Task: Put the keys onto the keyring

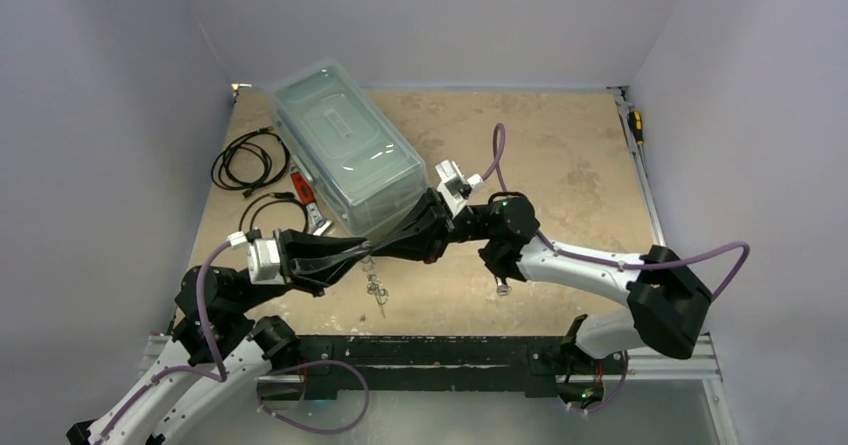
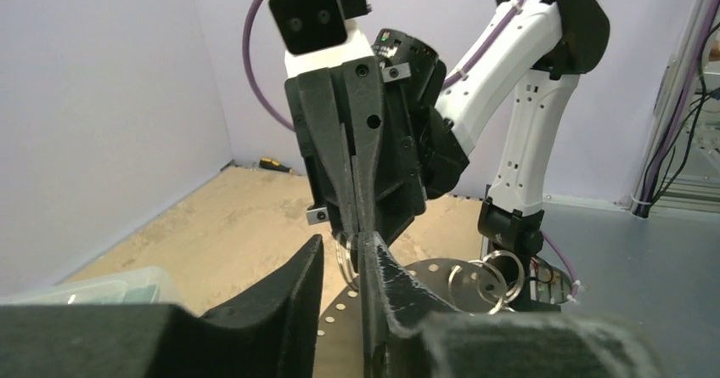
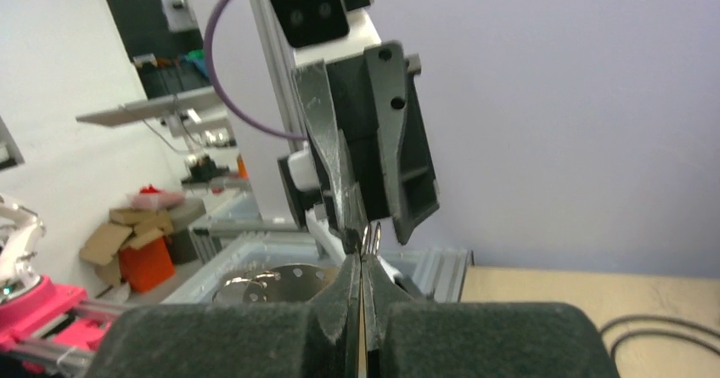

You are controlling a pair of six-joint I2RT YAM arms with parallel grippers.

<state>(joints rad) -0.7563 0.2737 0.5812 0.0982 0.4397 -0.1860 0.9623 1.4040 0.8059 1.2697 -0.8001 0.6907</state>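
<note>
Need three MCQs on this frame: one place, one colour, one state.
1. The bin sits: A) left half, beside the black cables B) right edge C) between the bases
2. The arm cables are: A) orange B) purple C) green
3. The right gripper is: A) wide open B) out of view C) shut

1A: the top view shows it by the coils.
2B: they are purple in every view.
3C: its fingers press together in its wrist view.
</note>
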